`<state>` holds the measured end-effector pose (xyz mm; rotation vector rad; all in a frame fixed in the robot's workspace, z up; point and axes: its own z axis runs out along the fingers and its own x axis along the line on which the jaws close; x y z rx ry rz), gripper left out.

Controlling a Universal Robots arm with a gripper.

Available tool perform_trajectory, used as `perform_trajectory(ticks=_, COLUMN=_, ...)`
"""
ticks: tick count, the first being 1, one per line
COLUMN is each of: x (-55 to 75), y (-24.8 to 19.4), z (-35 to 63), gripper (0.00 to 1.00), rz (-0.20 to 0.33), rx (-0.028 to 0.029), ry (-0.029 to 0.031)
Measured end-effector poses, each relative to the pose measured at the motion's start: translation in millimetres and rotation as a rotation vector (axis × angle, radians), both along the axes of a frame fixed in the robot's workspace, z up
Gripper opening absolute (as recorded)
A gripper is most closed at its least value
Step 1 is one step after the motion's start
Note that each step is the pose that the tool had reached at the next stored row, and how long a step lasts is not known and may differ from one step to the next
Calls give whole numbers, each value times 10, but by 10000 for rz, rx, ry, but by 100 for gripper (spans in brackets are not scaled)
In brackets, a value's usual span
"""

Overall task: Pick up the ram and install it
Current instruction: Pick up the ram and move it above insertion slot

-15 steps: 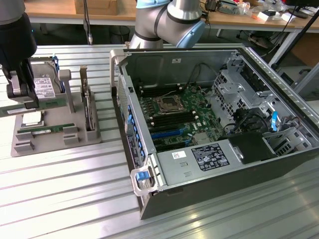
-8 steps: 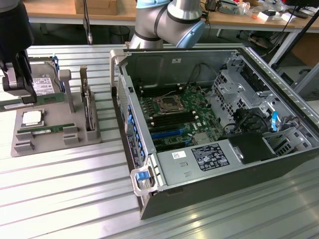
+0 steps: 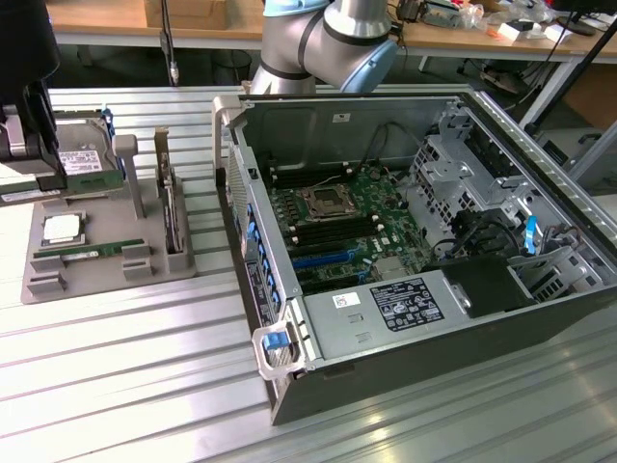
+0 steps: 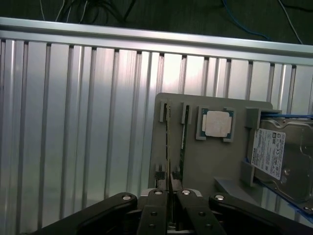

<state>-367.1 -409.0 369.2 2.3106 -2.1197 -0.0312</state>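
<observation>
Pincer (image 4: 168, 193) looks pinched nearly together on my wrist feed, with just a sliver between the jaws. The ram is clamped in there. It hangs over one end of the grey parts tray (image 4: 205, 166). Another ram (image 4: 182, 147) stick sits in its tray slot, just off the pincer's line, on the side toward the CPU (image 4: 217, 123), and the hard drive (image 4: 279, 156) is past that. In the exterior view the tray rests on the slatted counter (image 3: 125, 367) to the exterior view's left of the open computer case (image 3: 434, 371), motherboard (image 3: 347, 217) exposed.
</observation>
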Motion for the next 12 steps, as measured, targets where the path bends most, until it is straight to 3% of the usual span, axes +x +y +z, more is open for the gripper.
perform_trajectory(ticks=6, x=0, y=0, z=167, gripper=13, rz=0, rx=0, ry=-1)
perform_trajectory(ticks=12, x=0, y=0, z=259, gripper=13, rz=0, rx=0, ry=0)
